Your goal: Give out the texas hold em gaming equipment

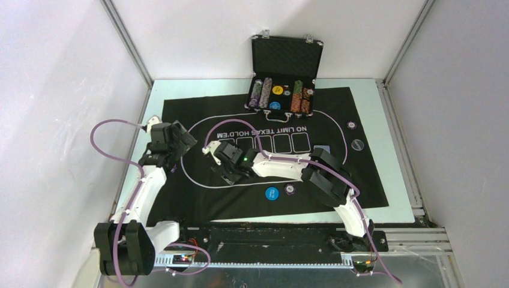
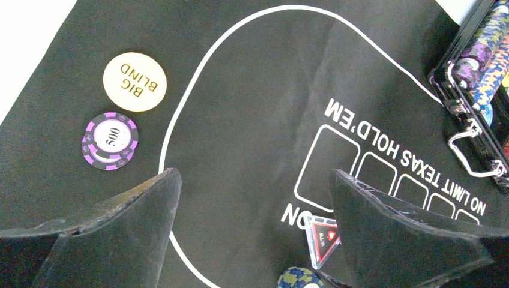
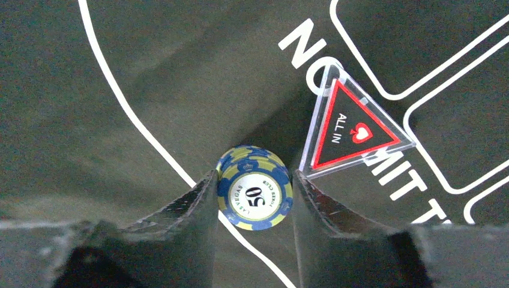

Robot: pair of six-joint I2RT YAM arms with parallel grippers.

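Observation:
My right gripper point(image 3: 254, 180) is shut on a small stack of blue-and-yellow "50" chips point(image 3: 254, 187), pinched by its sides just above the mat's white oval line. A clear triangular "ALL IN" marker point(image 3: 354, 129) lies right beside it. In the top view this gripper point(image 1: 225, 165) sits over the mat's left half. My left gripper point(image 2: 253, 180) hangs open above bare felt, holding nothing. To its left lie a cream "BIG BLIND" button point(image 2: 134, 81) and a purple "500" chip point(image 2: 110, 141). The same "ALL IN" marker point(image 2: 322, 237) and blue-and-yellow chips point(image 2: 298, 279) show at that view's lower edge.
The open black case point(image 1: 282, 84) with rows of chips stands at the far edge of the black felt mat point(image 1: 336, 114). A blue button point(image 1: 272, 193) and a purple chip point(image 1: 290, 189) lie near the front. Another chip point(image 1: 351, 125) and a grey button point(image 1: 358, 144) lie at the right.

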